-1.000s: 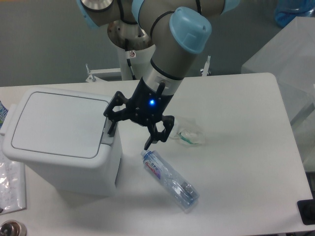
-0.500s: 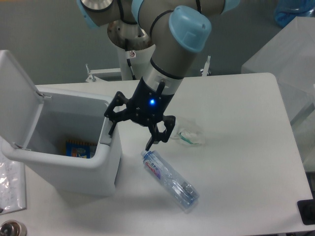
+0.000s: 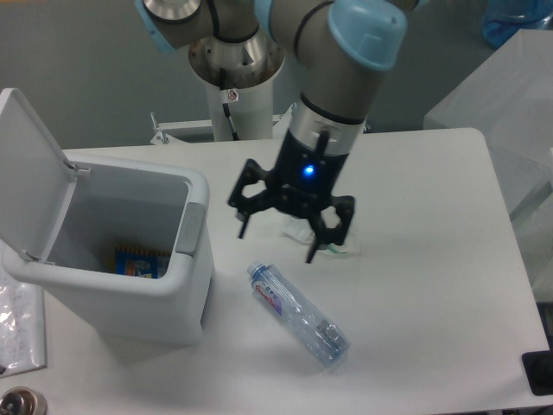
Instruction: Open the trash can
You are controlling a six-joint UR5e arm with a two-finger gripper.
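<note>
the trash can [image 3: 130, 285] is sitting at the counter's left edge, lid standing open. my gripper [image 3: 278, 244] is hanging beside it, fingers spread wide, holding nothing. opening looks finished; next i'm just needing clearance.

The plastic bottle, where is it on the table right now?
The plastic bottle lies on its side on the table near the front edge, just right of the open trash can and below the hand.

One fixed camera looks down across the table [image 3: 432, 285], facing the arm [image 3: 337, 95].
</note>
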